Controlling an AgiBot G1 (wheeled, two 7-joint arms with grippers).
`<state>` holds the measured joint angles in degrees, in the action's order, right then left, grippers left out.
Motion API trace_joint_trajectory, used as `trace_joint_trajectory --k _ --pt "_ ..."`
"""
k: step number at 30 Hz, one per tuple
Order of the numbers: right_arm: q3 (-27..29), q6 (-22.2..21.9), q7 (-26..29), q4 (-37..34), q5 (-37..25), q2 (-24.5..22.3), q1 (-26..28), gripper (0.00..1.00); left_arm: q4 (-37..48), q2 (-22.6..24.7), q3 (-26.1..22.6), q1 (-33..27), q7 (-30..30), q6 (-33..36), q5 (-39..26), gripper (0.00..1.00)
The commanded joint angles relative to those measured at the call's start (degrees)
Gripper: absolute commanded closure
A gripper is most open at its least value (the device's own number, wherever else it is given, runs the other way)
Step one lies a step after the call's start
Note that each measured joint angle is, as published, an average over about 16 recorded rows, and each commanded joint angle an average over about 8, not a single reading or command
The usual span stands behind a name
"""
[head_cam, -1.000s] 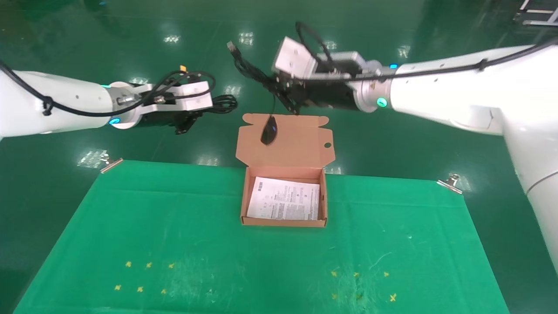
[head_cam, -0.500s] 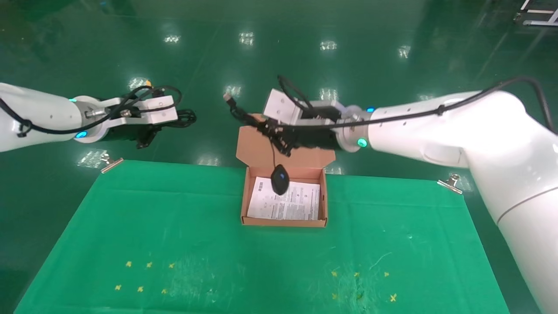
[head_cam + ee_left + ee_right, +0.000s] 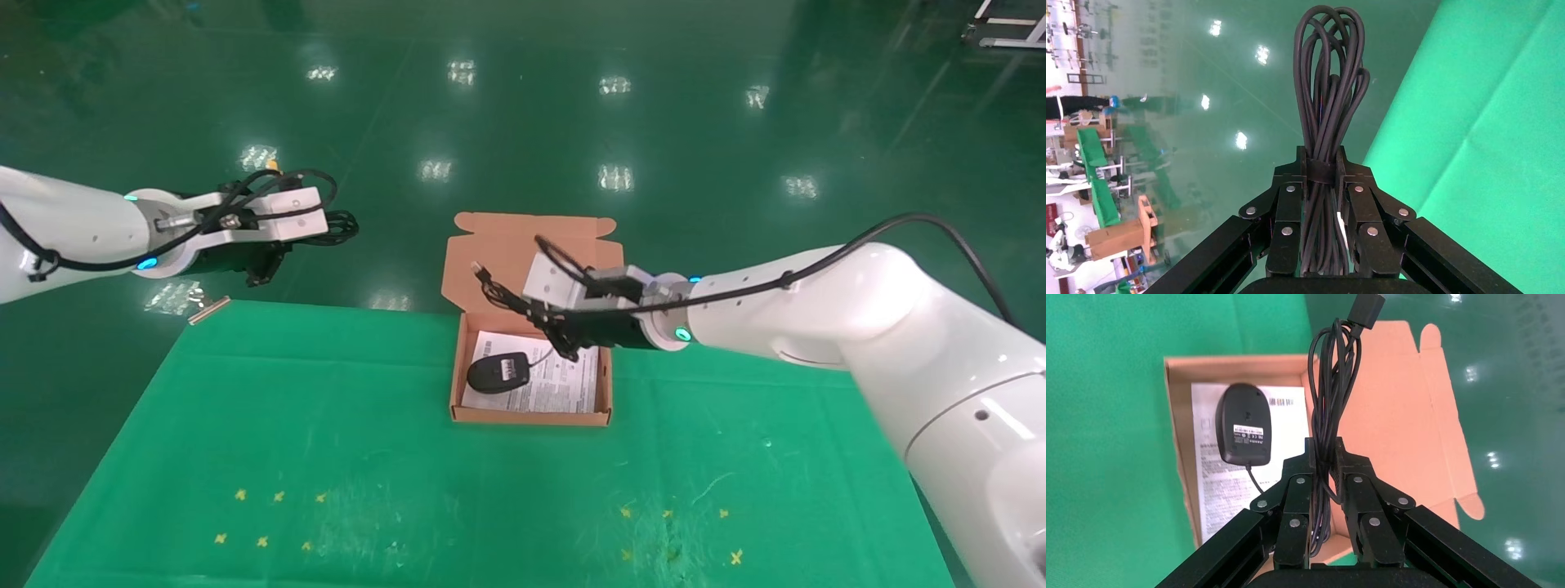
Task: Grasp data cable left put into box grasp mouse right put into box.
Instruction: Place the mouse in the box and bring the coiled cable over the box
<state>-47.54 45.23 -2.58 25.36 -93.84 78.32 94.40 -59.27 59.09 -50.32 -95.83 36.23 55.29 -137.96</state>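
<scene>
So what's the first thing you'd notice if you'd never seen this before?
Probably the black mouse lying upside down in the cardboard box, white label showing. The right gripper hangs just above it, pinching the mouse's cord. Off past the table's left corner, the left gripper grips a bundled data cable in the air.

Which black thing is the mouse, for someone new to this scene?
Start at the open cardboard box at the middle of the green cloth's back edge. The mouse lies inside it on the white printed sheet, underside up. Unlike the coiled data cable in the left claw, it's an oval body with a white label.
</scene>
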Motion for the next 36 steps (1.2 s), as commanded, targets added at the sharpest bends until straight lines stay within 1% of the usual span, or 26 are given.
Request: trace_joint_trajectory --k 1,6,7,8,14,15,16,22,28,32,36 --pt "-1.8 -0.8 0.1 -0.3 -0.7 0.2 0.0 1.00 -0.4 -0.1 0.0 0.1 0.4 0.1 -0.2 1.00" --pt "-7.3 -3.4 0.7 1.8 -1.1 0.3 -0.2 1.00 -0.8 -0.2 0.0 0.2 0.7 0.3 -0.5 1.00" --pt "-8.4 -3.8 0.9 2.2 -1.1 0.4 -0.2 0.96 -0.9 -0.2 0.0 0.2 0.7 0.3 -0.5 1.00" --pt "-9.6 -4.2 1.1 2.6 -1.0 0.4 -0.2 0.88 -0.9 -0.2 0.0 0.2 0.8 0.3 -0.5 1.00" --pt "-13.9 -5.3 1.7 4.2 -0.4 0.3 -0.2 0.13 -1.1 -0.2 0.0 0.3 0.9 0.4 -0.6 1.00" --pt "-14.2 -5.4 1.8 4.4 -0.4 0.2 -0.2 0.04 -1.1 -0.2 0.0 0.3 0.9 0.4 -0.6 1.00" --pt "-14.4 -5.4 1.8 4.6 -0.3 0.0 -0.2 0.00 -1.1 -0.2 0.0 0.3 0.9 0.4 -0.7 1.00" --pt "-15.6 -5.5 2.6 6.9 0.1 -1.3 -0.3 0.00 -1.3 0.4 -0.2 0.8 0.5 -0.2 -0.3 1.00" --pt "-16.0 -5.4 4.1 8.1 0.2 -2.3 0.2 0.00 0.9 3.5 -0.6 2.6 -1.5 -4.2 1.6 1.00" --pt "-15.8 -5.4 5.0 8.4 0.4 -3.5 0.8 0.00 4.6 6.5 -0.8 4.0 -4.7 -8.2 4.4 1.00" --pt "-15.1 -5.4 6.1 9.3 0.9 -6.0 1.5 0.00 8.7 9.7 -1.2 5.3 -10.5 -12.3 8.8 1.00"
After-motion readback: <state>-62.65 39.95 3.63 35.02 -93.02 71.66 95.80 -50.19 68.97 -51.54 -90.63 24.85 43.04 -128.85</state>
